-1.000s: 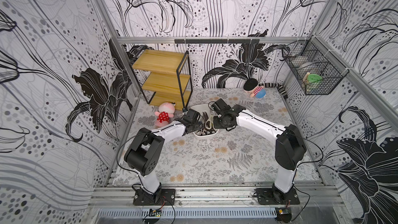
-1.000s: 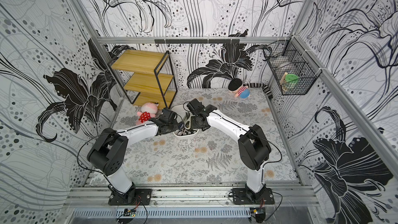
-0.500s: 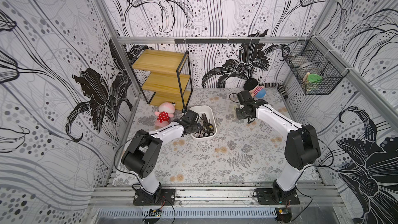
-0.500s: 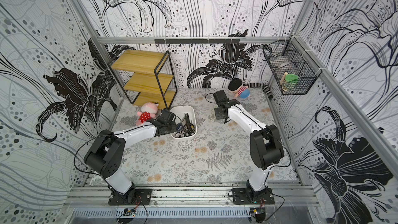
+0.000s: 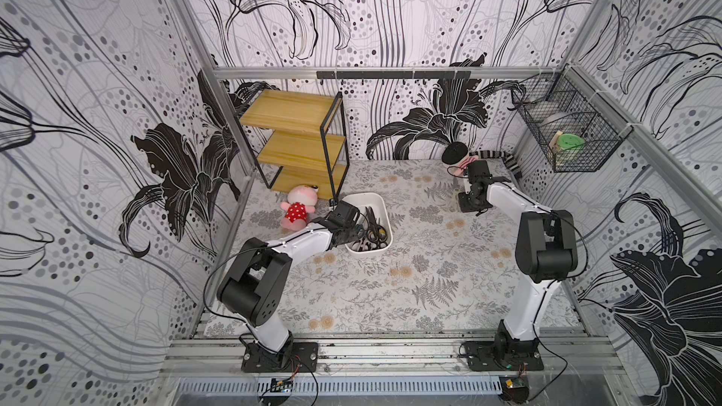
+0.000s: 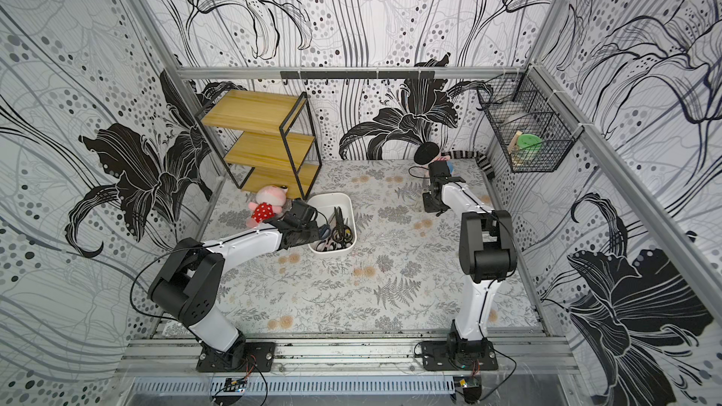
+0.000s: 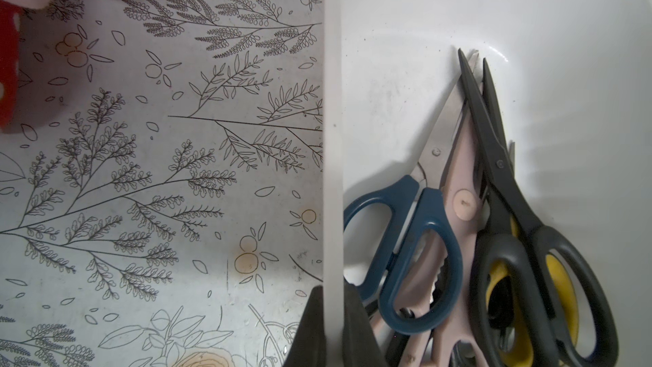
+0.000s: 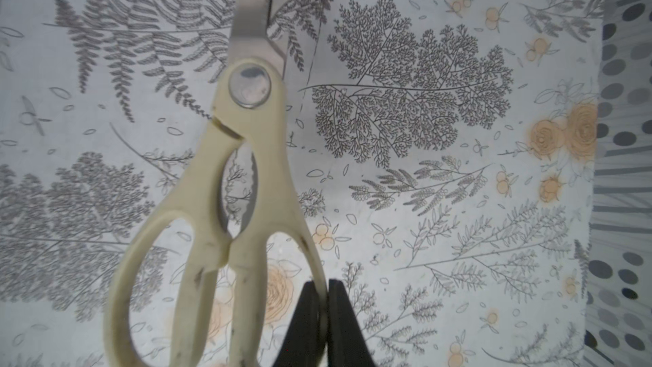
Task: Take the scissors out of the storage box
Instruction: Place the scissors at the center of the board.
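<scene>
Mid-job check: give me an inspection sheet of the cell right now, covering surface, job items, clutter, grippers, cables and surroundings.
Surface: floral mat, lying flat.
Job's things: storage box holds several scissors with blue, pinkish, yellow-black and black handles; cream scissors are out of it, over the mat.
Clutter: plush toy beside the box; dark round item at the back wall.
Grippers: left gripper shut on the storage box's side wall; right gripper shut on the cream scissors' handle loop.
Cables: black cable loops beside the left arm, away from the box.
Surroundings: wooden shelf, wire basket on the side wall, patterned walls.
</scene>
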Robot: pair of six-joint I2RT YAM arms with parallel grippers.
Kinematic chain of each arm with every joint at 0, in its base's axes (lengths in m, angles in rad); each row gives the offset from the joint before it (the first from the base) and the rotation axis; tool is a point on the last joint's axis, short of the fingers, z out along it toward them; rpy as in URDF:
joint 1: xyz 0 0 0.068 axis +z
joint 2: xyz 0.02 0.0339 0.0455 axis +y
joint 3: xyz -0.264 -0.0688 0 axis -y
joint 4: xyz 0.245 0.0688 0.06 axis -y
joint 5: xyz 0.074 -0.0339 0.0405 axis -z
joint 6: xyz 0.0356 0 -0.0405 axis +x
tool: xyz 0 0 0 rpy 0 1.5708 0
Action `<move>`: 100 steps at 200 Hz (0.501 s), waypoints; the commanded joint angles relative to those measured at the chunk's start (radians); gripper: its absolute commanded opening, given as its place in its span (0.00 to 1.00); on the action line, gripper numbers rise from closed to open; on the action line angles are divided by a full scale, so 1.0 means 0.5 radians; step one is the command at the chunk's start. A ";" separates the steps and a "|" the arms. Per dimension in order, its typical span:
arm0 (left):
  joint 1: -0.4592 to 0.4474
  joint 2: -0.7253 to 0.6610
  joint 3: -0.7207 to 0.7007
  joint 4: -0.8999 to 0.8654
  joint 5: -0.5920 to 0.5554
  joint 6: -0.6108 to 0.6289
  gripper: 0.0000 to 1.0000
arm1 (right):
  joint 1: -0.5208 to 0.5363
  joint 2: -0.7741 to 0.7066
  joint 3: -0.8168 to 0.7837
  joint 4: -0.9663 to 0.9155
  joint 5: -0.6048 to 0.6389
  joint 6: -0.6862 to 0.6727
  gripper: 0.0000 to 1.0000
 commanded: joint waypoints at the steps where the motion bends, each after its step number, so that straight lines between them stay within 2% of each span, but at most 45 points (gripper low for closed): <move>1: 0.002 -0.049 -0.005 0.064 0.044 0.007 0.00 | -0.029 0.101 0.140 0.033 -0.080 -0.121 0.00; 48: 0.004 -0.055 0.011 0.050 0.043 0.003 0.00 | -0.073 0.298 0.251 0.008 -0.122 -0.218 0.00; 100: 0.004 -0.062 0.001 0.078 0.035 -0.025 0.00 | -0.091 0.350 0.154 0.044 -0.138 -0.244 0.00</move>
